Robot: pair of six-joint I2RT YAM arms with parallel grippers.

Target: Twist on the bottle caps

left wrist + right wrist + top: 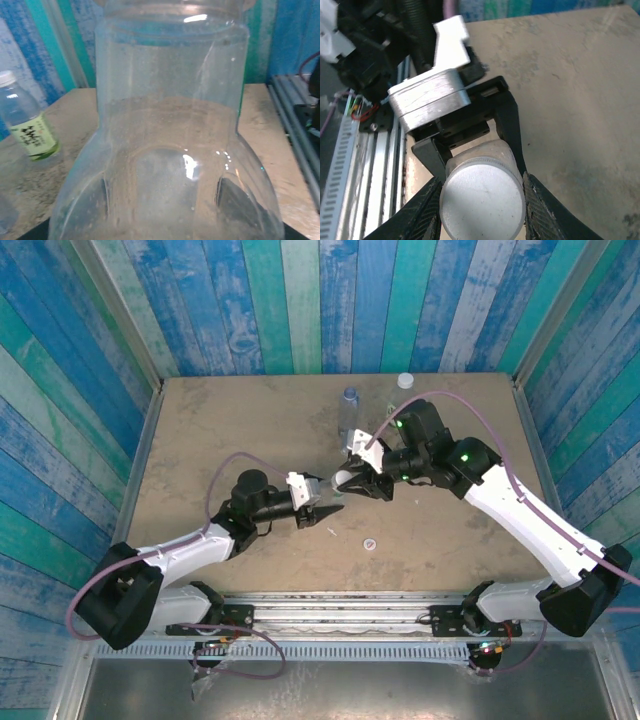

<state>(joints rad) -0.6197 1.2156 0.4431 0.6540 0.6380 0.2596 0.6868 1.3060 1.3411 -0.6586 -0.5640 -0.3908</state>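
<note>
A plain clear bottle (170, 125) sits tilted in my left gripper (325, 502), which is shut on its body; the dark fingers (230, 200) show through the plastic. A pale grey cap (480, 200) sits on the bottle's mouth, and my right gripper (481, 192) is shut on it, one pad touching each side. From above, the two grippers meet at the table's middle, the right gripper (347, 483) just beyond the left. A white cap with a red-blue mark (370, 544) lies loose on the table. The blue-tinted bottle (348, 405) and the green-label bottle (404, 388), wearing a white cap, stand at the back.
The green-label bottle (27, 127) stands upright behind and to the right of the held bottle. A small pale scrap (330, 532) lies near the loose cap. Metal rails (330, 605) run along the table's near edge. Blue plank walls (320, 300) close in the back and sides.
</note>
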